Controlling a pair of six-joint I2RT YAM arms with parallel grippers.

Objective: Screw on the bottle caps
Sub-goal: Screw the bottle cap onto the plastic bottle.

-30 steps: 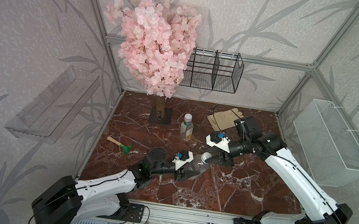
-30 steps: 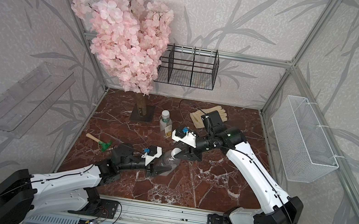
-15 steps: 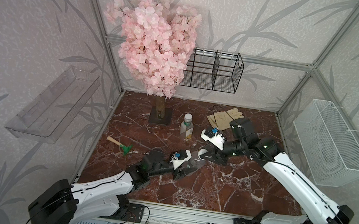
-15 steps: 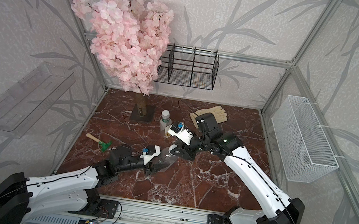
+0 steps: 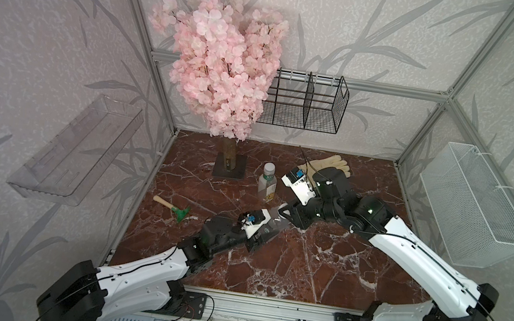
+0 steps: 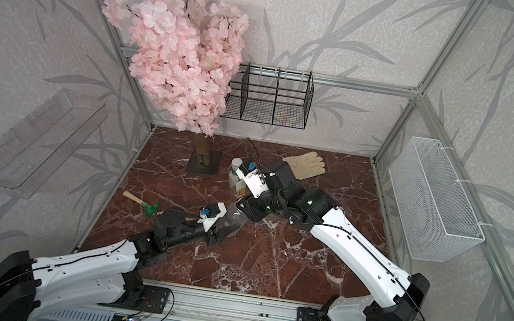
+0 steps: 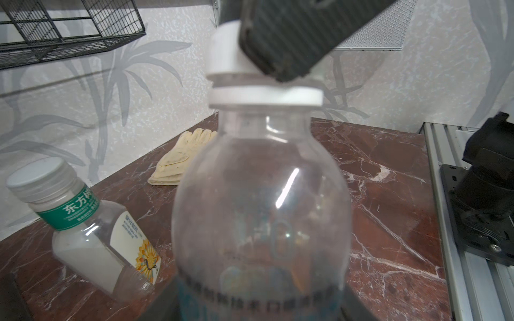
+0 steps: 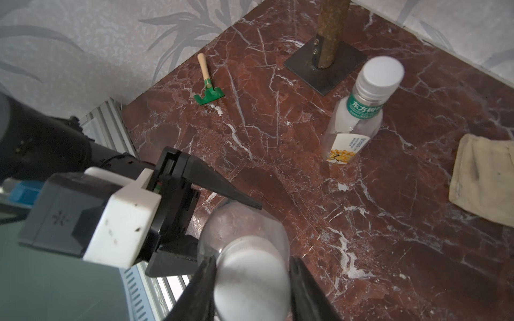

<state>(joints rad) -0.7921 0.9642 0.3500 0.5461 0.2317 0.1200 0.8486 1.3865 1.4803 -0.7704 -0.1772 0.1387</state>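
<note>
- Near the table's middle, the round bottle (image 7: 261, 208) is clamped by the left fingers (image 8: 219, 186).
- Its cap (image 8: 250, 280), on the neck, is pinched by the right fingers (image 8: 200, 286).
- Cross-threading is risked if the cap is turned askew.

In a top view, the left end effector (image 5: 263, 234) and the right end effector (image 5: 285, 213) meet over the middle of the tabletop (image 5: 318, 274). A rounder clear bottle (image 5: 274, 224) bridges them (its neck end is lost behind the right one's black fingers). Just behind, a green-banded bottle (image 5: 267, 185) stands upright with its white cap (image 5: 269, 168) on. A pale glove (image 5: 334, 163) lies near the back edge and a green toy rake (image 5: 176, 209) toward the left wall. A pink blossom tree (image 5: 224, 70) rises from its dark square base (image 5: 230, 167).
</note>
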